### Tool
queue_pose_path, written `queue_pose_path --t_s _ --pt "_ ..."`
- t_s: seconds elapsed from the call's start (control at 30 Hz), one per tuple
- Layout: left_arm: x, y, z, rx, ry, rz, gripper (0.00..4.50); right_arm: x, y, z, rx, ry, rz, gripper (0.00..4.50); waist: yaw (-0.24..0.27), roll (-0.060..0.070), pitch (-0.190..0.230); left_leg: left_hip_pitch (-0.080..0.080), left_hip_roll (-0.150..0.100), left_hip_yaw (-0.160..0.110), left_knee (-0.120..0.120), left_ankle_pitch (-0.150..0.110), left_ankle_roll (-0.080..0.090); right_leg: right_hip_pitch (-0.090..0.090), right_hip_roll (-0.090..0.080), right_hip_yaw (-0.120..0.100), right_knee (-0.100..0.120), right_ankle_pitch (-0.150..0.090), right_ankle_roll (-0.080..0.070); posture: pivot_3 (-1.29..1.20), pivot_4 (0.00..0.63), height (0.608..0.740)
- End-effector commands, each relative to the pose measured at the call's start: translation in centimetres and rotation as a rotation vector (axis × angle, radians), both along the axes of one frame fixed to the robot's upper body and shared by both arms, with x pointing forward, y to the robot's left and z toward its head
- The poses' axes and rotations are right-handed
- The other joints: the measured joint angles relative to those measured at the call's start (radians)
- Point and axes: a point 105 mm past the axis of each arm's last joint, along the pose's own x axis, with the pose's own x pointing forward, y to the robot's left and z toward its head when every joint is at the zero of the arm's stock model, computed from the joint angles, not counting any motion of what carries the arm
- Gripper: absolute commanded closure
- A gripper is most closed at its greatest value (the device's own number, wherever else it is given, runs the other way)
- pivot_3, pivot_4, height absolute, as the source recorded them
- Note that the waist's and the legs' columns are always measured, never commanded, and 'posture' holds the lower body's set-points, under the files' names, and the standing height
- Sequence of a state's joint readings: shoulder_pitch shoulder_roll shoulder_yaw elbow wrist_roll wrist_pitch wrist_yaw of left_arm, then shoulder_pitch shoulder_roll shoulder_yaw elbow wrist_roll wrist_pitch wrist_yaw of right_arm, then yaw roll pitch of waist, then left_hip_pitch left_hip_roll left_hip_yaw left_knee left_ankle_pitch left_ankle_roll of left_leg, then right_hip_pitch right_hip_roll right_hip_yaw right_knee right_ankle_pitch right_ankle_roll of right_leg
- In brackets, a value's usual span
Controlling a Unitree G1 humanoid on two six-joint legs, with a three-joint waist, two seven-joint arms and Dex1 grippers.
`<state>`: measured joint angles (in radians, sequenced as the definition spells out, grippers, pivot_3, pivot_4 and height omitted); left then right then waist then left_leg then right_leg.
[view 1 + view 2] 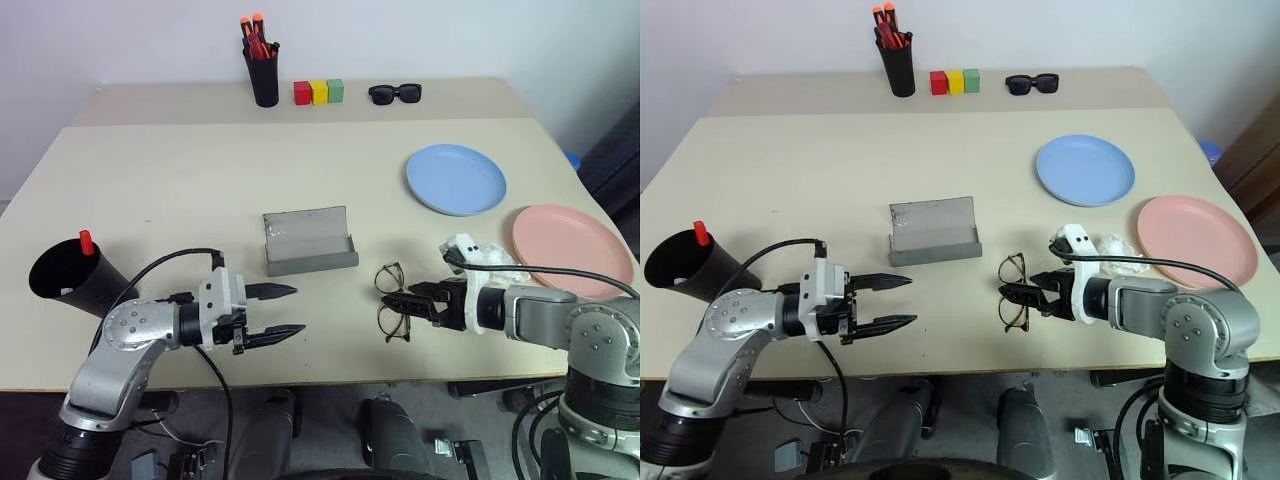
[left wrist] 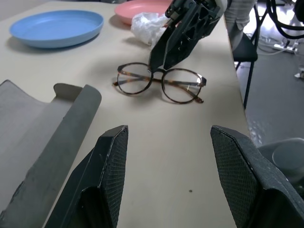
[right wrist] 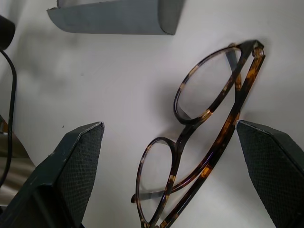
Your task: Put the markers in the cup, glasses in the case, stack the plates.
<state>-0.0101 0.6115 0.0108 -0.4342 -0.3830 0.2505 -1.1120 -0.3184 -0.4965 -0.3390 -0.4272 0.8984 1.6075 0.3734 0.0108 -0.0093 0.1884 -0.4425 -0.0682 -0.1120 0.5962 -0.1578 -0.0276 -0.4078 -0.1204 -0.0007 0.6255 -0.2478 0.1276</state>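
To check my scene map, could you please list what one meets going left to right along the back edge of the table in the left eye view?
Black pen holder with orange-capped markers → red block → yellow block → green block → black sunglasses.

The tortoiseshell-framed eyeglasses (image 1: 391, 301) lie on the pale counter (image 1: 180, 190) right at the right pincer (image 1: 404, 300) tips. The grey hinged spectacle case (image 1: 308, 241) stands open beyond the left pincer (image 1: 287, 310) — the wide black tapered cup (image 1: 72, 279) stands upright behind that arm. The round light-blue plate (image 1: 456, 178) and round salmon-pink plate (image 1: 571, 246) sit apart, beyond the right pincer.
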Motion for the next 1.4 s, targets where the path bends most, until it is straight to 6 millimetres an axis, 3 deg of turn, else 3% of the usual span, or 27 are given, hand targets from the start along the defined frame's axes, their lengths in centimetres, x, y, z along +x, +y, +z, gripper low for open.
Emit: queue_pose_path --t_s 0.03,0.1,0.33,0.37,0.57,0.7,0.8,0.87,0.97,1.2,1.4 --pt "-0.3 0.0 0.6 -0.013 -0.036 -0.005 1.69 0.1 -0.2 0.4 0.02 -0.006 -0.012 0.24 -0.001 0.0 0.0 0.0 0.0 0.0 0.0 0.0 0.0 0.0 0.0 0.0 0.0 0.0 0.0 0.0 0.15 0.74" --pt "-0.4 0.1 0.4 -0.013 -0.034 -0.002 1.67 0.1 -0.3 0.2 0.016 0.003 -0.017 0.78 -0.001 0.0 0.0 0.0 0.0 0.0 0.0 0.0 0.0 0.0 0.0 0.0 0.0 0.0 0.0 0.0 0.15 0.74" --pt "-0.6 0.1 0.2 -0.02 -0.034 0.007 1.67 0.1 -0.4 0.2 0.014 0.012 -0.016 4.34 0.0 0.0 0.0 0.0 0.001 0.0 -0.001 0.0 0.0 0.0 0.0 0.0 -0.002 0.0 0.0 0.0 0.15 0.74" --pt "-0.6 0.1 0.2 -0.022 -0.034 0.009 1.67 0.1 -0.5 0.3 0.014 0.012 -0.015 4.46 0.0 0.0 0.0 0.0 0.001 0.0 -0.001 0.0 0.0 0.0 0.0 0.0 -0.003 0.0 -0.001 0.0 0.15 0.74" --pt "-0.3 0.3 0.5 -0.055 -0.042 0.052 1.67 0.1 -0.6 1.1 -0.005 -0.014 0.001 4.46 0.0 0.001 0.0 -0.001 0.001 0.001 -0.002 -0.001 0.001 0.0 0.0 0.0 -0.006 0.001 -0.001 0.0 0.15 0.74" --pt "0.0 0.8 1.0 -0.087 -0.042 0.108 1.67 1.0 -0.2 4.1 -0.136 -0.147 0.064 4.46 -0.004 0.002 0.001 -0.001 0.002 0.002 -0.002 -0.001 0.001 0.0 0.0 0.0 -0.006 0.001 -0.002 0.0 0.15 0.74" --pt "0.3 1.0 1.3 -0.114 -0.036 0.145 1.67 1.6 1.0 6.6 -0.247 -0.284 0.164 4.46 -0.008 0.003 0.001 -0.001 0.003 0.002 -0.003 -0.001 0.001 -0.001 0.001 0.0 -0.007 0.001 -0.002 0.0 0.15 0.74" --pt "0.2 1.2 1.4 -0.12 -0.027 0.164 1.67 2.0 3.4 8.9 -0.289 -0.431 0.298 4.46 -0.01 0.003 0.001 -0.001 0.005 0.003 -0.004 -0.001 0.001 0.0 0.002 -0.001 -0.009 0.001 -0.002 0.0 0.15 0.74" --pt "0.6 1.4 1.4 -0.136 -0.02 0.205 1.67 3.5 5.8 10.4 -0.354 -0.589 0.422 4.46 -0.023 0.004 0.002 -0.002 0.005 0.004 -0.005 -0.002 0.001 -0.001 0.002 -0.001 -0.011 0.002 -0.002 0.0 0.15 0.74" --pt "0.6 2.4 1.3 -0.206 0.021 0.311 1.67 8.5 11.6 9.6 -0.418 -0.749 0.607 4.46 -0.031 0.003 0.002 -0.001 0.005 0.004 -0.005 -0.002 0.002 -0.001 0.002 -0.001 -0.011 0.002 -0.003 0.0 0.15 0.74" --pt "0.4 2.9 1.8 -0.213 0.008 0.378 1.67 10.2 14.5 8.1 -0.437 -0.784 0.709 4.46 -0.026 0.003 0.002 -0.001 0.005 0.004 -0.005 -0.001 0.001 -0.002 0.004 -0.001 -0.009 0.003 -0.002 0.0 0.15 0.74"
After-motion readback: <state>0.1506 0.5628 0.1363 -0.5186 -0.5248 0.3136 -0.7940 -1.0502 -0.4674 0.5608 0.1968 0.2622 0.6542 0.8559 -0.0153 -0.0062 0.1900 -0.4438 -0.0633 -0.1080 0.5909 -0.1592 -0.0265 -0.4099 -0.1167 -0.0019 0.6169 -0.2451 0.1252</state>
